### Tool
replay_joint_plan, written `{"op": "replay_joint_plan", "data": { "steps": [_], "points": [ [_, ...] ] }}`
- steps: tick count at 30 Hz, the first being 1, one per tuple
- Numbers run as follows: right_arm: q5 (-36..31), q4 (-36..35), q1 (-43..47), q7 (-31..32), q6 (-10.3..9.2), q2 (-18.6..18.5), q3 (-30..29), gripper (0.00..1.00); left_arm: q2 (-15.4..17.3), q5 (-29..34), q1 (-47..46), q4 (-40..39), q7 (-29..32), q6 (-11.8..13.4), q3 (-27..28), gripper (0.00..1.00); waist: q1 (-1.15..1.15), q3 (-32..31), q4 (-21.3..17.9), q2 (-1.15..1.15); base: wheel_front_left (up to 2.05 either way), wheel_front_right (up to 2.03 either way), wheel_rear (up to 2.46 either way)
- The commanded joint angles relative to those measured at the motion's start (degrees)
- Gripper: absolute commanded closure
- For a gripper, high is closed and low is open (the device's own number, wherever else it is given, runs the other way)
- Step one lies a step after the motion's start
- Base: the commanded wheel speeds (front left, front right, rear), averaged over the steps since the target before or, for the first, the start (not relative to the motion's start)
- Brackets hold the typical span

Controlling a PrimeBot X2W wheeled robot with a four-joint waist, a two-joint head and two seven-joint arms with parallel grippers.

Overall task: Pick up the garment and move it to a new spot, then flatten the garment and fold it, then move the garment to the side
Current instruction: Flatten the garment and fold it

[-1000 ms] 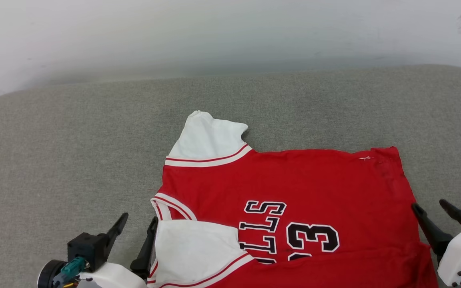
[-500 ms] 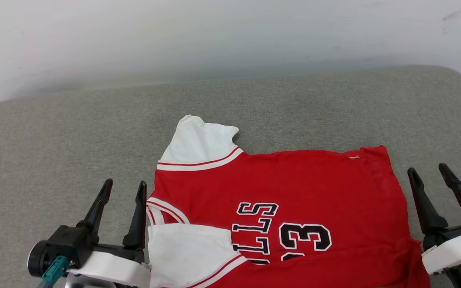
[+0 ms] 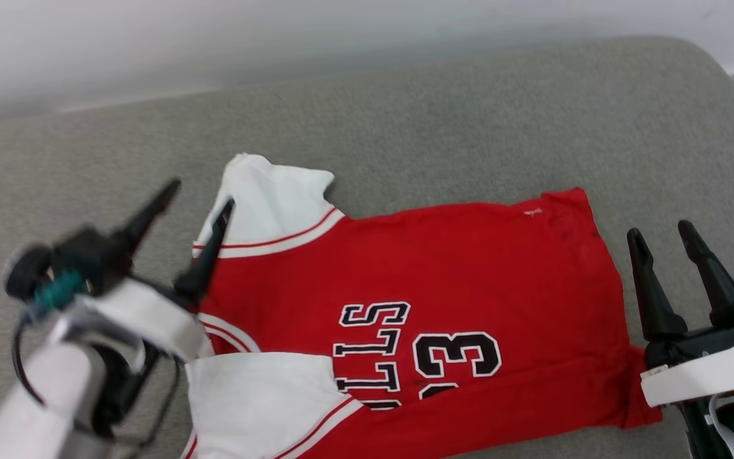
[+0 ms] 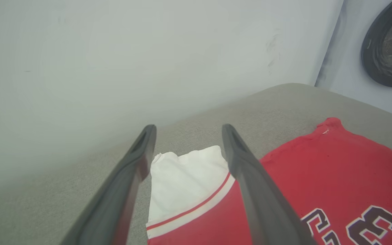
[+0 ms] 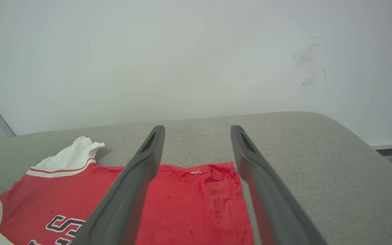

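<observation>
My left tool (image 3: 201, 193) stands wide open and holds nothing. Its right finger (image 3: 211, 255) crosses the edge of the jersey (image 3: 469, 268) in the head view, and I cannot tell whether it touches the cloth. In my left wrist view the jersey's far white sleeve (image 4: 185, 180) lies between the two fingers of that tool (image 4: 188, 127), with the red body (image 4: 335, 170) spreading away to its right.

My right tool (image 3: 660, 229) is just as wide open and also empty. It sits just beside the hem, which lies to its left. Along that tool (image 5: 198, 127) I see the hem corner of the jersey (image 5: 196, 204) between the fingers, with bare grey bench (image 5: 318, 163) to the right.

The jersey lies spread on the grey fabric-covered bench (image 3: 86, 166) between my two tools. Its neck is toward the left one. The near sleeve (image 3: 259, 395) is folded in over the chest, partly covering the black lettering and number (image 3: 456, 354). A pale wall (image 3: 278, 38) rises beyond both sets of tips.
</observation>
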Motion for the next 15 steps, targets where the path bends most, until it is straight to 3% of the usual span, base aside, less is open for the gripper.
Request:
{"op": "replay_joint_plan", "data": {
  "steps": [1,6,15],
  "points": [
    [0.3,0.1,-1.3,-0.6,-0.02,0.6,0.3,0.0,1.5,-0.8,-4.0,0.8,3.2,-0.8,0.2,0.0,0.0,3.5,-2.6,0.0,0.0,0.0,0.0],
    [0.6,1.4,-3.2,-2.0,-0.03,1.4,1.3,0.0,7.5,-4.2,-16.5,3.4,18.5,-3.6,-3.2,0.0,0.0,7.7,-5.7,0.0,0.0,0.0,0.0],
    [0.8,4.8,-6.5,-4.1,-0.03,2.2,4.4,0.0,16.6,-16.7,-34.3,13.2,46.9,-4.1,-9.9,0.0,0.0,13.5,-10.8,0.0,0.0,0.0,0.0]
  ]
}}
